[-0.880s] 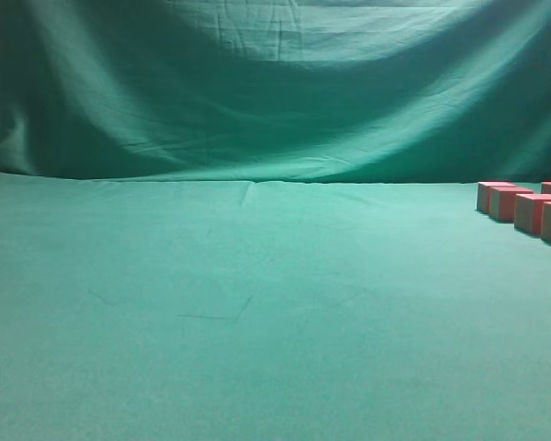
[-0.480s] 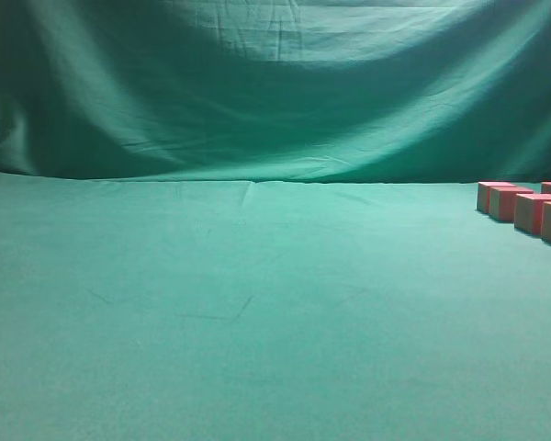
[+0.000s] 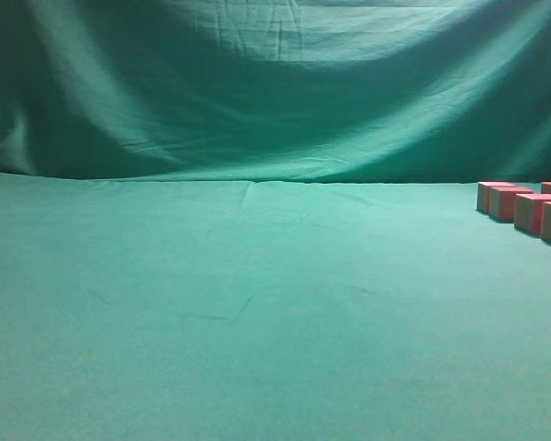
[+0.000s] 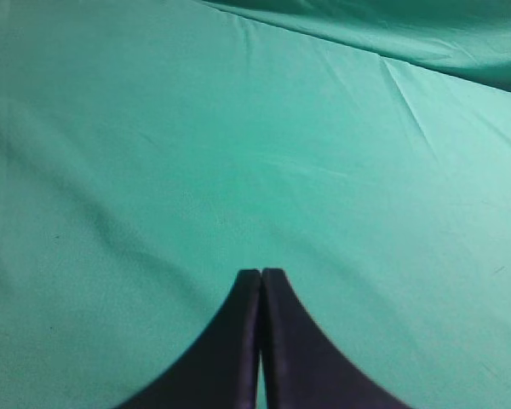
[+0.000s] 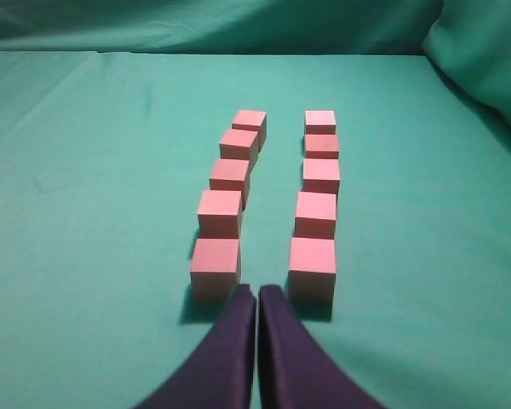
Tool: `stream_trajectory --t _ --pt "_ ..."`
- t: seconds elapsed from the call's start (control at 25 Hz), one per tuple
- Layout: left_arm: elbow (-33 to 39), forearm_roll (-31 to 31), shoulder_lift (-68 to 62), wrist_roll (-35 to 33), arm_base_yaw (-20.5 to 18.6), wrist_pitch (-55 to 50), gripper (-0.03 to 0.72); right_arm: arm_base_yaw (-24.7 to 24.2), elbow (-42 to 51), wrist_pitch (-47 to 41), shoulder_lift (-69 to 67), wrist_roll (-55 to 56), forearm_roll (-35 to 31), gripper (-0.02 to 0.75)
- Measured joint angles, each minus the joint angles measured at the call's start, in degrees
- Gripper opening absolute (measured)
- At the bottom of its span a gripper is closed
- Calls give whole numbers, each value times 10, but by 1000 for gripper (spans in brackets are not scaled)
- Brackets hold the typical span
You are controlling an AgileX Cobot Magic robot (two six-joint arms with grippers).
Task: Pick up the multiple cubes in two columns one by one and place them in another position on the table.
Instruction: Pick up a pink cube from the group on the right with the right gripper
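My right gripper (image 5: 257,291) closed and empty, poised between the nearest of the cubes (image 5: 215,262), ten in two columns on the table (image 5: 85,213), my left gripper (image 4: 261,274) closed over bare cloth

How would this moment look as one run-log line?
small pinkish-red cubes: two columns, untouched | right gripper: jaws shut, empty | left gripper: jaws shut

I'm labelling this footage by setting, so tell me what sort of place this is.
Probably a staged robot test bench, not a home or workshop. A broad table covered in wrinkled green cloth meets a draped green cloth backdrop, and ten small pinkish-red cubes stand in two neat columns.
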State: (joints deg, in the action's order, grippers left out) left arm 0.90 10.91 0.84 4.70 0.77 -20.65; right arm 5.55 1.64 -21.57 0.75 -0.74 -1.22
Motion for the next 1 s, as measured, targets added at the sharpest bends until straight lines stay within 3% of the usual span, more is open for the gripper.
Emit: stream_trajectory --t 0.44,0.72,1.0 --pt "0 0 0 0 0 0 0 0 0 40 0 0 -23 0" --pt "0 0 0 0 0 0 0 0 0 286 0 1 -128 0" --pt "0 0 0 0 0 0 0 0 -107 176 -41 -31 -134 0"
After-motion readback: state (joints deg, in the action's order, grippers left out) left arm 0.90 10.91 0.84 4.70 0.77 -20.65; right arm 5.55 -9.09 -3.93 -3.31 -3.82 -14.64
